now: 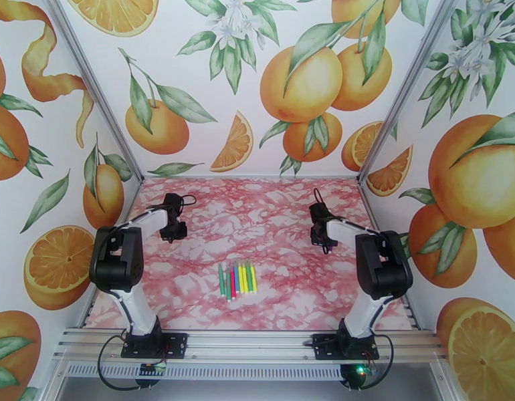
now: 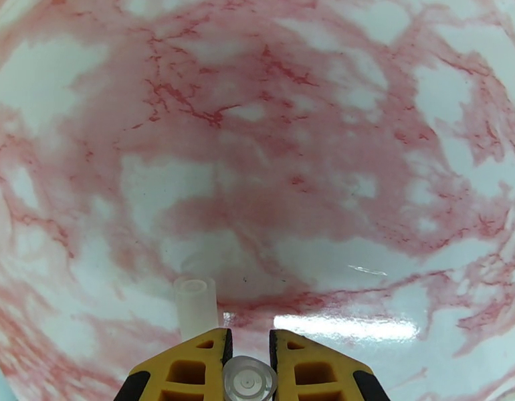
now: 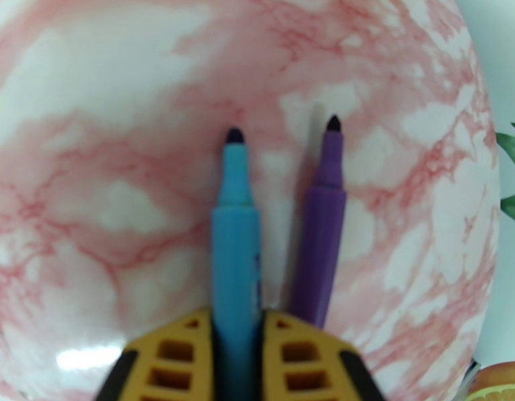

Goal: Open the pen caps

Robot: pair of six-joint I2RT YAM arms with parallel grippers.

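Toward the right of the table [image 1: 190, 295], my right gripper [image 3: 237, 329] clamps the bare-tipped blue pen [image 3: 234, 248] just beside a purple pen [image 3: 322, 222], while my left gripper [image 2: 248, 345] pinches a clear cap [image 2: 249, 381], held well apart, I judge, so pen and cap stay separated; the row of pens [image 1: 236, 279] lies near-centre.

The left arm [image 1: 120, 258] and right arm [image 1: 378, 262] each rose from the near edge, folded at a high elbow and reached forward and inward. The left gripper [image 1: 173, 230] pointed downward, its yellow fingers [image 2: 190, 369] drawn close together and pinching a clear cap [image 2: 249, 380]. The right gripper [image 1: 326, 243] also pointed downward, clamped on a blue pen [image 3: 235, 262] whose bare tip projected beyond the fingertips.
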